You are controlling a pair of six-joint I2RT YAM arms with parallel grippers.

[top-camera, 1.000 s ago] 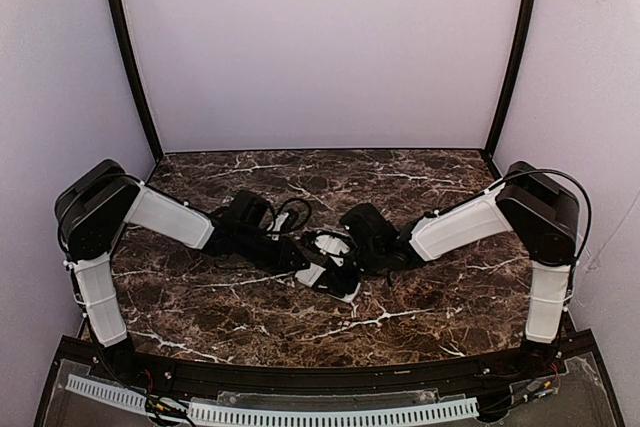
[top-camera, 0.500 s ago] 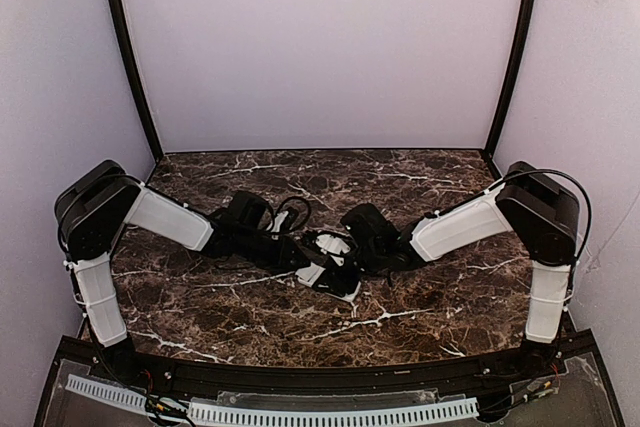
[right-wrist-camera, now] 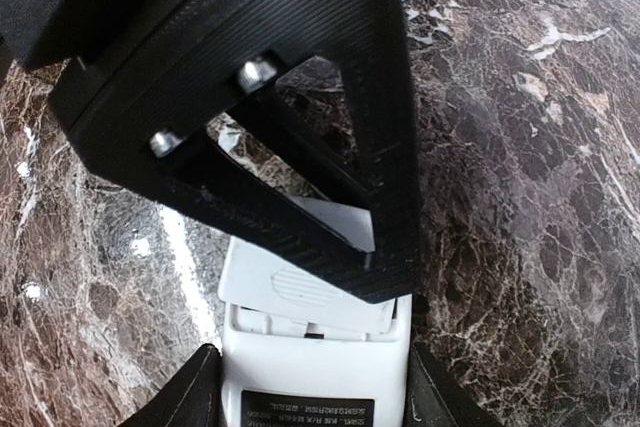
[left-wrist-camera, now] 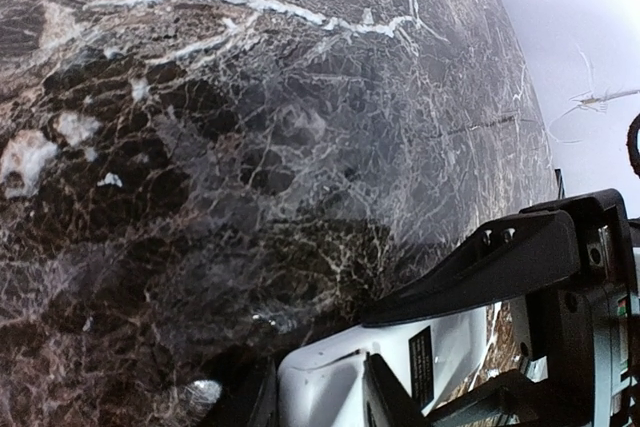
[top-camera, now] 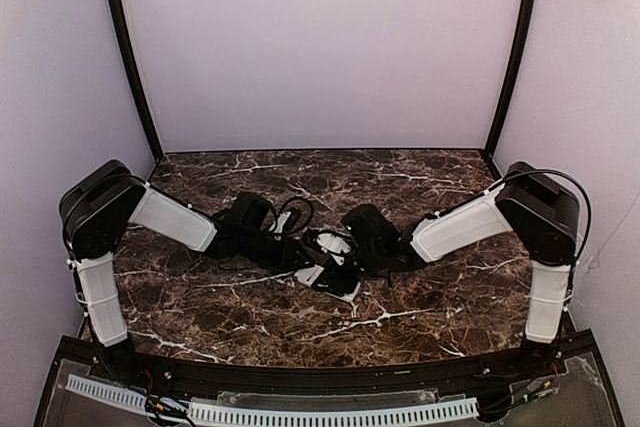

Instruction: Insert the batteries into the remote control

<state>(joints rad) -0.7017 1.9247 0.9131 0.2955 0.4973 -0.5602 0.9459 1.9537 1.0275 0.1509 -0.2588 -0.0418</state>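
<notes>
The remote control (top-camera: 342,288) lies white back up at the table's middle. My right gripper (top-camera: 352,263) is part open around it; in the right wrist view its fingertips (right-wrist-camera: 198,392) flank the remote's labelled body (right-wrist-camera: 315,377). A white battery cover (right-wrist-camera: 300,289) sits skewed over the compartment. My left gripper (top-camera: 316,255) reaches it from the left, one finger (right-wrist-camera: 300,147) lying across the cover. In the left wrist view the left gripper (left-wrist-camera: 320,399) is opening at the cover (left-wrist-camera: 322,382), next to the remote's label (left-wrist-camera: 422,352). No batteries show.
The dark marble table (top-camera: 250,312) has purple walls on three sides and black corner posts. A pale blurred spot (left-wrist-camera: 200,393) lies on the marble left of the left fingers. The right gripper's black frame (left-wrist-camera: 500,257) fills the left wrist view's lower right.
The left arm has shifted slightly right, toward the remote. The right arm and the remote have stayed put.
</notes>
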